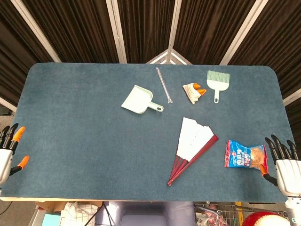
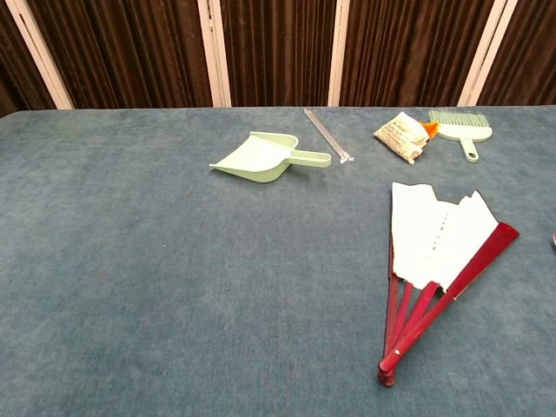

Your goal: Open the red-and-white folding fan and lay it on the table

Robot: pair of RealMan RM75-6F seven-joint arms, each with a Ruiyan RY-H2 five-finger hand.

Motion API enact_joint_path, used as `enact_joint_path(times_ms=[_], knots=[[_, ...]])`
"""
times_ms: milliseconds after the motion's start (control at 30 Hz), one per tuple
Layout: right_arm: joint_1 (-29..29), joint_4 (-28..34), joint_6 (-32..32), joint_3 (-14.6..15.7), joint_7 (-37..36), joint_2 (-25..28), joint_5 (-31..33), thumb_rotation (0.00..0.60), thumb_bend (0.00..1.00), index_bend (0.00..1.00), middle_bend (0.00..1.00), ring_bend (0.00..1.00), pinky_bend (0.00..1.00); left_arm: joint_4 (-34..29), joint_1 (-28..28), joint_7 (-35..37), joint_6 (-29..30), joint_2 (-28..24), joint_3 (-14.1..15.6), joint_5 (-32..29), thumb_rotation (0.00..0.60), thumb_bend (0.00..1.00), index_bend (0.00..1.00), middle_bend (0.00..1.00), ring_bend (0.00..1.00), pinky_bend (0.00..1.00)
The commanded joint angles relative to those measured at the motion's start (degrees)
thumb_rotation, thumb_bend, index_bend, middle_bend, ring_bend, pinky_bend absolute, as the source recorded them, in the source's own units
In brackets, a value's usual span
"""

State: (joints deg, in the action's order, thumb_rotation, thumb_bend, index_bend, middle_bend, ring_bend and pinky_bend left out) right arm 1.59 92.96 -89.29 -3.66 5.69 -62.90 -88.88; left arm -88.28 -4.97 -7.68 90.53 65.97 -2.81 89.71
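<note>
The red-and-white folding fan (image 1: 193,147) (image 2: 437,261) lies flat on the blue table, partly spread, its white leaf pointing away and its red pivot end toward the front edge. My left hand (image 1: 8,150) hangs at the table's left front corner with fingers apart and nothing in it. My right hand (image 1: 284,162) sits at the right front corner, fingers spread, holding nothing, well to the right of the fan. The chest view shows neither hand.
A pale green dustpan (image 1: 139,100) (image 2: 265,157), a clear tube (image 1: 164,84) (image 2: 327,134), a crumpled snack wrapper (image 1: 193,91) (image 2: 401,136) and a small green brush (image 1: 217,82) (image 2: 461,128) lie at the back. A red-and-blue snack bag (image 1: 246,154) rests beside my right hand.
</note>
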Motion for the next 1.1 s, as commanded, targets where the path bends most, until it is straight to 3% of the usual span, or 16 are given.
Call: enact_joint_path(times_ms=[33,667,833,1100], knots=[[0.0,-0.1,-0.2,-0.1,-0.2,0.0,0.1,0.600,0.34,0.10,0.10,0.21,0.09,0.0,0.1,0.1,0.1,-0.1,0.0,-0.1,0.600,0.37,0.00,0.00,0.00,0.13],[1.6,-1.6,-0.1,1.6,1.1,-1.9,-6.2,0.600,0.34,0.10,0.10,0.21,0.09,-0.4,0.6,0.1,0.7,-0.4,0.1,0.3,0.600,0.37,0.00,0.00,0.00,0.13],[3.9,-4.3,-0.3,3.3,0.2,-5.1,-13.5,0.600,0.34,0.10,0.10,0.21,0.09,-0.4,1.0,1.2,1.7,-0.6,0.2,0.8,0.600,0.37,0.00,0.00,0.00,0.13],[7.2,-8.2,4.1,4.7,5.8,-12.3,-18.2,0.600,0.34,0.12,0.10,0.21,0.09,-0.1,0.9,2.8,1.1,-1.2,-0.5,-0.7,0.600,0.37,0.00,0.00,0.00,0.13]])
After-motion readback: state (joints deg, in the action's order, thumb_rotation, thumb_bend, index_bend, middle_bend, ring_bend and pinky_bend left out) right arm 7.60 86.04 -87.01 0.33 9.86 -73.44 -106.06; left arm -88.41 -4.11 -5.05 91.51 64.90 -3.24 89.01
